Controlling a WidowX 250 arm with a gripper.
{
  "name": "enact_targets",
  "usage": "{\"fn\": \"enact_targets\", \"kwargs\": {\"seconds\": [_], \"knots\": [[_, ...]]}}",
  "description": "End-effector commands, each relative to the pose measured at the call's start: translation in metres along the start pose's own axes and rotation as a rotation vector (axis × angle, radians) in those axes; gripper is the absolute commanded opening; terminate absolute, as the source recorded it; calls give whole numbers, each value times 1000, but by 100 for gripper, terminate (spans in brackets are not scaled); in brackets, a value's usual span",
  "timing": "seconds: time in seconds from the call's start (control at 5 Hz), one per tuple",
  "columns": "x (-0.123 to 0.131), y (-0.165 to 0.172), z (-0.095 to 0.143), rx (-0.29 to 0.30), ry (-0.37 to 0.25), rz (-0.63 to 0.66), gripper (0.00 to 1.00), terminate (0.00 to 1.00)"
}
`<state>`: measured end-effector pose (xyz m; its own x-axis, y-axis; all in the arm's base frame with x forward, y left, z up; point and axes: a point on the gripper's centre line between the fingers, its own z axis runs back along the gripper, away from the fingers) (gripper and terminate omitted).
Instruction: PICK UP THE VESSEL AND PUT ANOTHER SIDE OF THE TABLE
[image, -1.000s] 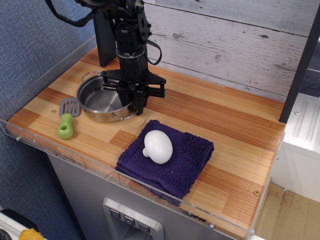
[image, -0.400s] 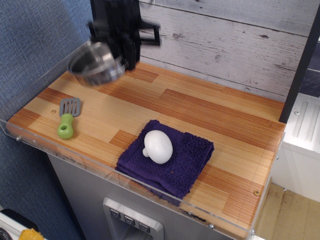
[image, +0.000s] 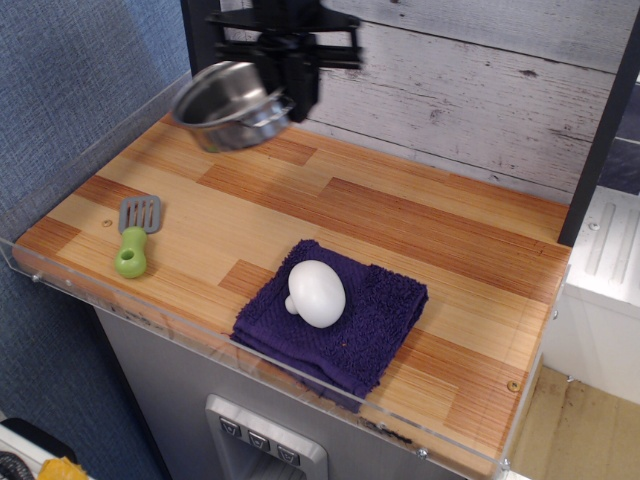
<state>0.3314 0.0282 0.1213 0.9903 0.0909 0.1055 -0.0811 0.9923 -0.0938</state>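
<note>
You had the vessel (image: 232, 105) sitting flat on the counter (image: 400, 215) a second ago, at the left end just beside the spatula, with the tool (image: 290, 75) lowered over its right rim. Now you have it off the wood altogether, hanging high near the back wall, tilted with its open mouth turned up and toward the left. Since the picture just before this one, you have carried it to the right: both pot and tool sit further along the back edge, and the pot hangs a little higher in the frame. The tool's grip on the right rim is closed.
</note>
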Motion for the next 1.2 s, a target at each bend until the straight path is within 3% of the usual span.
{"fn": "enact_targets", "kwargs": {"seconds": [0.0,0.4,0.6,1.0], "knots": [[0,-54,3,37,-84,-119,0,0],[-1,-109,-23,17,-52,-220,0,0],[-2,-130,-45,43,-39,-271,0,0],[5,-144,-71,77,-42,-297,0,0]]}}
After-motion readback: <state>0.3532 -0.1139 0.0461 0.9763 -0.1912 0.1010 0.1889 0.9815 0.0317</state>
